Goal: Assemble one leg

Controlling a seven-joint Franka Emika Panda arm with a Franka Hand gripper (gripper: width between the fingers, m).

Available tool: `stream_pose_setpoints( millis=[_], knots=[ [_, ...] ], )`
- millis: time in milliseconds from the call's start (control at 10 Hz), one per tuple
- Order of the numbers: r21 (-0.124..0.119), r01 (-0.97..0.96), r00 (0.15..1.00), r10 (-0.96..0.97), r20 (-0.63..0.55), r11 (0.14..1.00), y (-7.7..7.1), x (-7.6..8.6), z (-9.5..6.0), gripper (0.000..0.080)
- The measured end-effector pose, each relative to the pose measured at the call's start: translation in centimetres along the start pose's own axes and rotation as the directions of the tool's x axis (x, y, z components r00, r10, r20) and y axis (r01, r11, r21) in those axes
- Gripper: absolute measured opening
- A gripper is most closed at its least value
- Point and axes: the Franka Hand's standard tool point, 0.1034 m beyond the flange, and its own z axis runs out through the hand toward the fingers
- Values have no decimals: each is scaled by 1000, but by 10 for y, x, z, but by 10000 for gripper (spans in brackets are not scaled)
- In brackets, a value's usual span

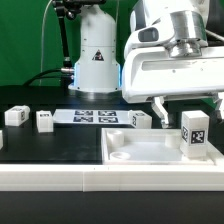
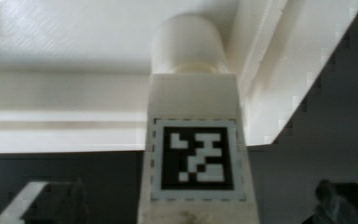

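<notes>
A leg (image 1: 195, 133), a small white block with a black-and-white tag, stands upright on the wide white tray-like panel (image 1: 140, 152) near its corner at the exterior view's right. My gripper (image 1: 190, 106) hovers just above it, open, with one finger on each side and not touching it. In the wrist view the leg (image 2: 195, 150) runs between my fingers (image 2: 23, 205), with clear gaps on both sides, and its rounded end lies against the panel (image 2: 87, 100). The gripper (image 2: 190, 208) holds nothing.
Four more white legs lie on the black table: two at the far left (image 1: 15, 116), one beside them (image 1: 44, 120), one behind the panel (image 1: 139, 119). The marker board (image 1: 95, 116) lies flat between them. The robot base (image 1: 97, 60) stands behind.
</notes>
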Motion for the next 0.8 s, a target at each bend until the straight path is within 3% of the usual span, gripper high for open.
stream_pose_setpoints(
  millis=[300, 500, 800],
  knots=[
    [4, 1, 1000, -1, 22, 1000, 0, 8, -8, 649],
    [1, -6, 999, 5, 44, 1000, 7, 11, -5, 649],
    [16, -23, 973, 19, 228, 1000, 9, 16, 3, 649]
  ],
)
